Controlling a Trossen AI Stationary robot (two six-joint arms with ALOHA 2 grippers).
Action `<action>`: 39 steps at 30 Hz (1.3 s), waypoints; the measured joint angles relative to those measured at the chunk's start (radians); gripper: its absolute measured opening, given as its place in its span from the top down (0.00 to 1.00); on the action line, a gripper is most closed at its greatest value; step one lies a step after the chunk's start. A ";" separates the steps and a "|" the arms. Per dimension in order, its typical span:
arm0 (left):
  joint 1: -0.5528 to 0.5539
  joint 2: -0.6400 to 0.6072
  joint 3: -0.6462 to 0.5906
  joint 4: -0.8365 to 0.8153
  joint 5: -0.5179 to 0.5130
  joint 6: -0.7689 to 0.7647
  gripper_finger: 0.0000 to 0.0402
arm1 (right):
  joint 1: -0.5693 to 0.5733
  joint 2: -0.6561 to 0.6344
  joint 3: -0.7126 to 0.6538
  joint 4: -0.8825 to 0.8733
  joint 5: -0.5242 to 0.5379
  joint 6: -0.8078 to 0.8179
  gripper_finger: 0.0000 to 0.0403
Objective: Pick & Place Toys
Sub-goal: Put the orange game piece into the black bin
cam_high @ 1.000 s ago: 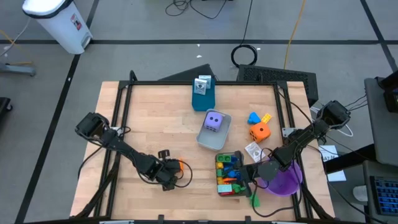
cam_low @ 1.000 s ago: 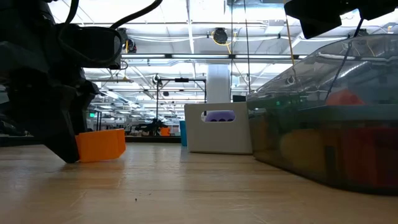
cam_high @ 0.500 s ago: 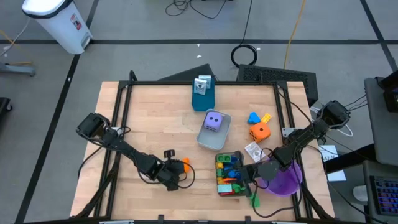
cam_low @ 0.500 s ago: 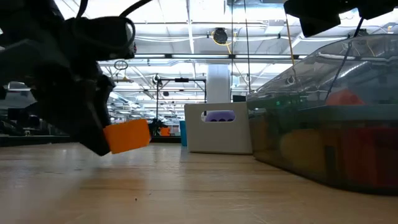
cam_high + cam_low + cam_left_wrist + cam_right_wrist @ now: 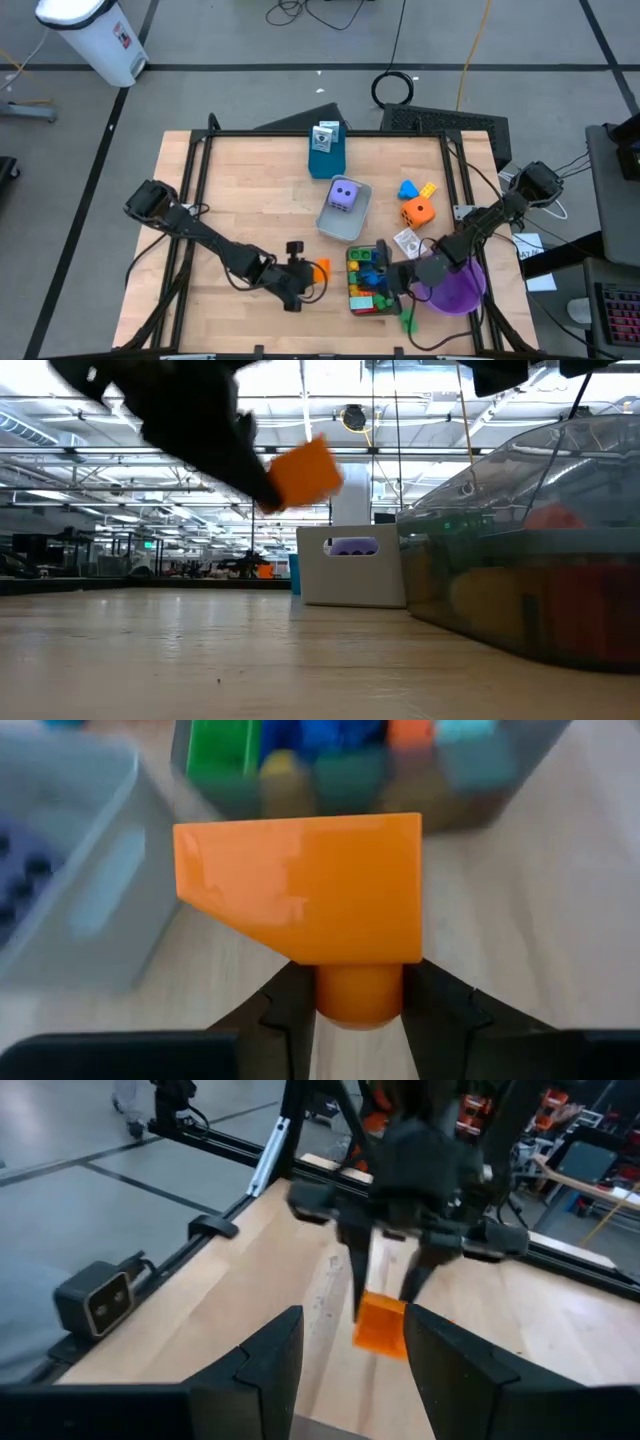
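On the tabletop (image 5: 250, 180) a tray (image 5: 345, 212) sits near the centre with a die (image 5: 343, 196) in it. At its 12 o'clock stands a box (image 5: 326, 152); at 3 o'clock lies another die (image 5: 417, 211). At 6 o'clock a second tray (image 5: 368, 280) holds bricks (image 5: 366, 277), with a bowl (image 5: 456, 290) at that tray's 3 o'clock.

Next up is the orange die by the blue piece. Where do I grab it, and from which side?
Pinch the orange die across two opposite flat faces, coming straight down from above. It stands alone on the table, its upper faces bare; the blue piece lies just behind it.
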 joint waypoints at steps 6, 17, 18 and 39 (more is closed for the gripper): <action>-0.001 -0.001 0.096 0.016 0.009 0.129 0.67 | -0.050 0.000 0.000 -0.005 -0.001 -0.001 0.58; -0.001 -0.002 0.119 0.127 0.058 0.249 0.68 | -0.154 0.001 0.000 0.092 -0.130 0.027 0.58; -0.001 -0.002 0.119 0.127 0.058 0.249 0.67 | -0.163 0.001 0.000 0.093 -0.142 0.038 0.58; 0.047 -0.002 0.119 0.147 0.070 0.273 0.70 | -0.224 0.077 0.000 0.159 -0.211 0.110 0.60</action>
